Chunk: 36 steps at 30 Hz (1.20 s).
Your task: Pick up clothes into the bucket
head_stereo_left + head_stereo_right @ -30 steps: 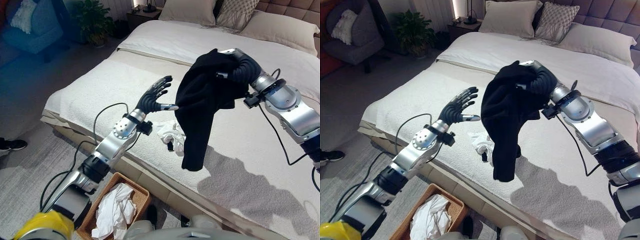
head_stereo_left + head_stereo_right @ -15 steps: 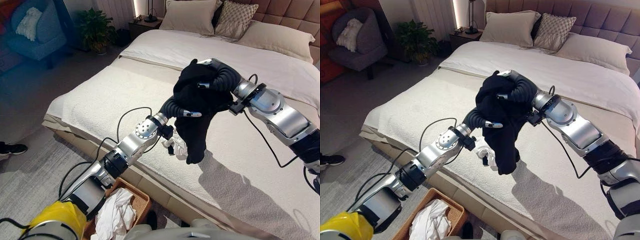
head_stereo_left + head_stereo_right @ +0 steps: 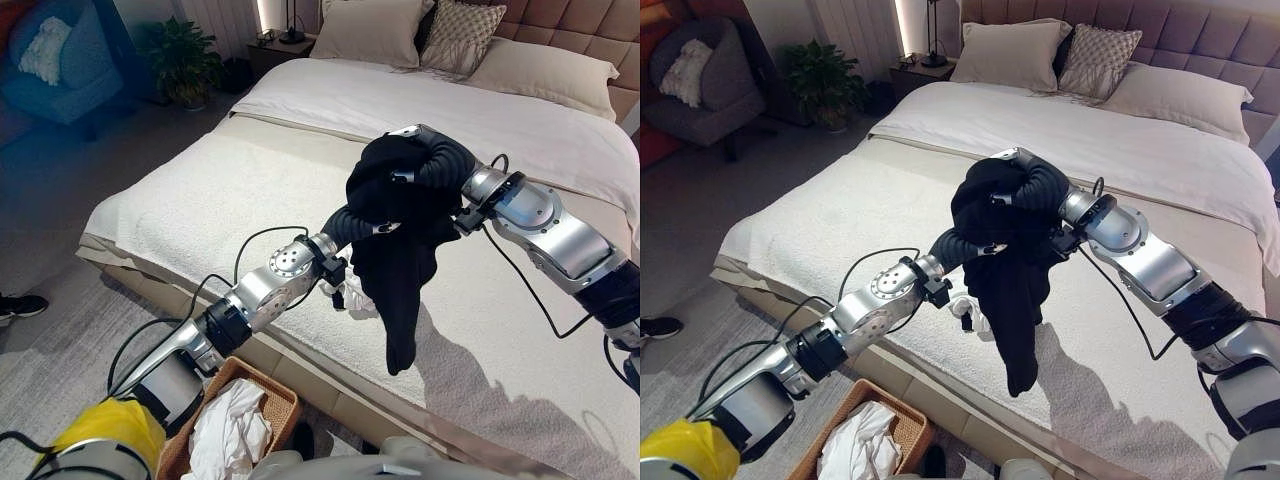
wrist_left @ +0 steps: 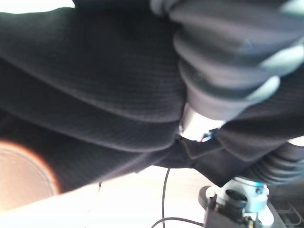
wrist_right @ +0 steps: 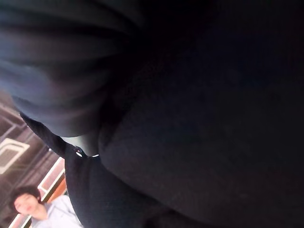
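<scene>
Above the bed [image 3: 200, 190], black garment [image 3: 395, 250] hides both hands' fingers.

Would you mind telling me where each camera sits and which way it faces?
Left eye view: on the head, looking down at the bed; both arms hold up the black garment, basket below.
Right eye view: beside it, same scene.
Left wrist view: on the left arm, against the garment; the right robot hand shows.
Right wrist view: on the right arm, pressed to the garment.
All four share the garment.
</scene>
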Available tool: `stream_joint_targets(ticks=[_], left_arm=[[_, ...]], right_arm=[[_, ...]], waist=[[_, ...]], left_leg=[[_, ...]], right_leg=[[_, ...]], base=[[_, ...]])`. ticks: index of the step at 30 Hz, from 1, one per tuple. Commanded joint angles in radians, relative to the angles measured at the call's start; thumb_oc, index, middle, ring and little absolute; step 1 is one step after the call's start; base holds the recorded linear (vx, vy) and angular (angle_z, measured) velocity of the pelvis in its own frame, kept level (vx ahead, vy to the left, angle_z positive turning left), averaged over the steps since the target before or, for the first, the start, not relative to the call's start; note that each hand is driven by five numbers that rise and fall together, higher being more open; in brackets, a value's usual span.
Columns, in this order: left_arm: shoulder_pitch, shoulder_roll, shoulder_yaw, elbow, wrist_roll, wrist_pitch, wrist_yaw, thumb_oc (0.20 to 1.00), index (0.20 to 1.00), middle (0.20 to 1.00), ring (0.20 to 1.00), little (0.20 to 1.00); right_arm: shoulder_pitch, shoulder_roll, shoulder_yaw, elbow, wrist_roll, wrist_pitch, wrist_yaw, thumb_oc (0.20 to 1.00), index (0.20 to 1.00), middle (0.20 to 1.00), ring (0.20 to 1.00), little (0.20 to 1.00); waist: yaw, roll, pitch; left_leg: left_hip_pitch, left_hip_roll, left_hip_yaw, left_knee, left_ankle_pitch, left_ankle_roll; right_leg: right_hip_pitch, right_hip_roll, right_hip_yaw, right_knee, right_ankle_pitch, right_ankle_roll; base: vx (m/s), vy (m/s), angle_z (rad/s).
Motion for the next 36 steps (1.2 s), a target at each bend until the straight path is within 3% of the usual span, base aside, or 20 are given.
stream_joint_targets(ticks=[1,2,11,15,16,17,18,19,22,24,30,36], left_arm=[[0.028,-0.055,0.051,0.034,-0.042,-0.028,-0.009,0.200,0.200,0.200,0.200,0.200],[0.028,-0.055,0.051,0.033,-0.042,-0.028,-0.009,0.200,0.200,0.200,0.200,0.200],[0.239,-0.018,0.254,-0.064,-0.027,-0.049,0.025,0.200,0.200,0.200,0.200,0.200],[0.392,0.034,0.417,-0.180,0.070,-0.071,0.033,0.200,0.200,0.200,0.200,0.200],[0.393,0.034,0.417,-0.181,0.070,-0.071,0.033,0.200,0.200,0.200,0.200,0.200],[0.460,0.048,0.502,-0.230,0.108,-0.080,0.035,0.200,0.200,0.200,0.200,0.200],[0.464,0.049,0.503,-0.233,0.109,-0.079,0.036,0.200,0.200,0.200,0.200,0.200],[0.522,0.042,0.572,-0.267,0.125,-0.088,0.040,0.200,0.200,0.200,0.200,0.200],[0.577,0.025,0.636,-0.308,0.137,-0.096,0.051,0.200,0.200,0.200,0.200,0.200],[0.640,0.013,0.739,-0.389,0.152,-0.116,0.062,0.200,0.200,0.200,0.200,0.200],[0.698,0.038,0.889,-0.553,0.189,-0.178,0.090,0.200,0.200,0.200,0.200,0.200],[0.704,0.079,0.981,-0.681,0.123,-0.252,0.087,0.200,0.200,0.200,0.200,0.200]], right_arm=[[0.020,0.064,-0.164,-0.072,0.026,-0.085,-0.058,0.865,0.865,0.865,0.865,0.865],[0.021,0.065,-0.165,-0.073,0.025,-0.085,-0.058,1.000,1.000,1.000,1.000,1.000],[0.325,0.157,-0.450,-0.028,-0.013,-0.090,-0.117,1.000,1.000,1.000,1.000,1.000],[0.525,0.299,-0.620,0.012,-0.071,-0.092,-0.163,1.000,1.000,1.000,1.000,1.000],[0.526,0.299,-0.620,0.012,-0.072,-0.092,-0.163,1.000,1.000,1.000,1.000,1.000],[0.606,0.366,-0.682,0.047,-0.085,-0.091,-0.184,1.000,1.000,1.000,1.000,1.000],[0.608,0.367,-0.682,0.045,-0.086,-0.090,-0.184,1.000,1.000,1.000,1.000,1.000],[0.663,0.424,-0.716,0.073,-0.100,-0.086,-0.189,1.000,1.000,1.000,1.000,1.000],[0.713,0.484,-0.734,0.132,-0.091,-0.087,-0.202,1.000,1.000,1.000,1.000,1.000],[0.786,0.537,-0.743,0.204,-0.155,-0.066,-0.197,1.000,1.000,1.000,1.000,1.000],[0.841,0.570,-0.710,0.433,-0.256,-0.037,-0.193,1.000,1.000,1.000,1.000,1.000],[0.813,0.572,-0.670,0.705,-0.326,-0.017,-0.206,1.000,1.000,1.000,1.000,1.000]], waist=[[0.009,-0.066,-0.051],[0.009,-0.066,-0.052],[0.020,-0.066,-0.050],[0.027,-0.064,-0.047],[0.027,-0.064,-0.047],[0.028,-0.062,-0.042],[0.028,-0.062,-0.044],[0.028,-0.061,-0.038],[0.028,-0.061,-0.031],[0.030,-0.058,-0.010],[0.039,-0.052,0.023],[0.057,-0.044,0.044]], left_leg=[[0.032,0.028,0.008,0.080,-0.142,-0.030],[0.032,0.028,0.008,0.080,-0.142,-0.030],[0.032,0.026,0.002,0.080,-0.148,-0.024],[0.028,0.023,-0.003,0.084,-0.155,-0.019],[0.028,0.023,-0.003,0.084,-0.155,-0.019],[0.023,0.022,-0.006,0.086,-0.157,-0.017],[0.023,0.022,-0.006,0.086,-0.158,-0.017],[0.019,0.022,-0.008,0.087,-0.159,-0.016],[0.010,0.021,-0.011,0.092,-0.160,-0.016],[-0.008,0.018,-0.013,0.100,-0.158,-0.015],[-0.054,0.014,-0.023,0.121,-0.152,-0.018],[-0.077,0.011,-0.037,0.129,-0.146,-0.023]], right_leg=[[0.035,-0.103,-0.016,-0.070,0.060,0.097],[0.035,-0.104,-0.016,-0.070,0.060,0.097],[0.039,-0.106,-0.023,-0.067,0.052,0.094],[0.037,-0.107,-0.023,-0.067,0.047,0.092],[0.037,-0.107,-0.023,-0.067,0.047,0.092],[0.033,-0.106,-0.023,-0.066,0.045,0.090],[0.033,-0.106,-0.023,-0.066,0.044,0.090],[0.027,-0.105,-0.023,-0.064,0.042,0.089],[0.019,-0.106,-0.022,-0.060,0.041,0.087],[0.000,-0.105,-0.020,-0.053,0.042,0.085],[-0.040,-0.105,-0.019,-0.040,0.046,0.083],[-0.059,-0.107,-0.027,-0.026,0.046,0.083]], base=[[0.00,0.000,0.00],[0.00,0.000,0.00],[0.00,0.000,0.00],[0.00,0.000,0.01],[0.00,0.000,0.00],[0.00,0.000,0.00],[0.00,0.000,0.00],[0.00,0.000,0.00],[0.00,0.002,0.01],[-0.05,0.005,0.01],[-0.06,0.006,0.03],[-0.02,0.001,0.01]])
